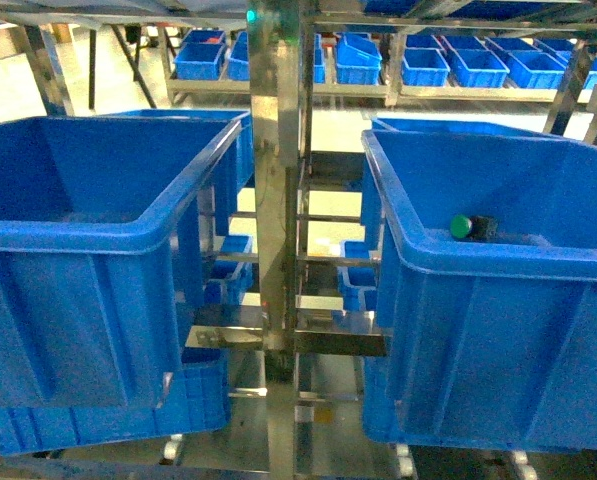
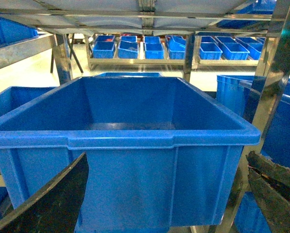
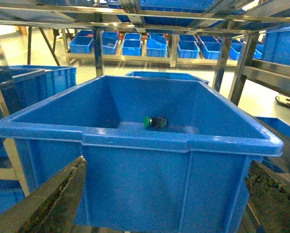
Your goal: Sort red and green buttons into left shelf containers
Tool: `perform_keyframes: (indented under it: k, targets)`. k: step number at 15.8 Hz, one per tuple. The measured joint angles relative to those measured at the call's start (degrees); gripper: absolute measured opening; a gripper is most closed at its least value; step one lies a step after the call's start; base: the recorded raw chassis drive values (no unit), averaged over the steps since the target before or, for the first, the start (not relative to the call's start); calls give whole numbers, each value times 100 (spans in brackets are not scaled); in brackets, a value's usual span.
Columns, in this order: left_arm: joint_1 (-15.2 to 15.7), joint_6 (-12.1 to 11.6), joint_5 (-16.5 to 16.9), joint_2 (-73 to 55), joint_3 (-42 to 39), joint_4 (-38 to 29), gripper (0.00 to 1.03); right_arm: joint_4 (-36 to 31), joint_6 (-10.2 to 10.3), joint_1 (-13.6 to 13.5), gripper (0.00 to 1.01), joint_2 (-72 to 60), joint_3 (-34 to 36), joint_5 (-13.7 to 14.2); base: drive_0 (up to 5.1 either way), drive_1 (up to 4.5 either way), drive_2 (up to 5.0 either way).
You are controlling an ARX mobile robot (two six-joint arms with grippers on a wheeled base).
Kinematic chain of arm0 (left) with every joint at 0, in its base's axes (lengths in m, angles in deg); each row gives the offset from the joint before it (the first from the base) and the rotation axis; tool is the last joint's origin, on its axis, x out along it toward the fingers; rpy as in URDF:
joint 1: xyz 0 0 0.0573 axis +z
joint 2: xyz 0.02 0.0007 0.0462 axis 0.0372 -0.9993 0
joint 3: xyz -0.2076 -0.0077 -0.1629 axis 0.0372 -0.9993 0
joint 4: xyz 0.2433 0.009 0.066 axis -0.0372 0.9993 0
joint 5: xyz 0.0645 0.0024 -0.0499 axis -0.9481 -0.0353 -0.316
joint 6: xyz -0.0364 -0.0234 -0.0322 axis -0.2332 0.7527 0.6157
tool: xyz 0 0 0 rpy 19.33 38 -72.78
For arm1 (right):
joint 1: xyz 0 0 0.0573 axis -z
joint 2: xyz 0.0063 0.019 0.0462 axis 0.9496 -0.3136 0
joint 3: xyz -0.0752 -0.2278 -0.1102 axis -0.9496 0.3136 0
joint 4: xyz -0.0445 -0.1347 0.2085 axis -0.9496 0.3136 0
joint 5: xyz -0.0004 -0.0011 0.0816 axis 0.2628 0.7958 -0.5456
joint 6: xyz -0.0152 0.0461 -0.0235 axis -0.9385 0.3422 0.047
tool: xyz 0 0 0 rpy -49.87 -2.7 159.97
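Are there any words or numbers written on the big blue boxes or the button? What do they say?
None can be read in any view.
Left bin: plain blue walls, no label showing.
Right bin: no writing showing either.
Green button: too small and blurred to tell if anything is printed on it.
Small trays at the back: too far away to read.
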Motion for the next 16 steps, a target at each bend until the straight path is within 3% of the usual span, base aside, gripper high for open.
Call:
perform_keyframes:
  k: [16]
  targets:
    - [0,0,2,0,0,0,98,-2,0,0,98,0,0,0,0,0,0]
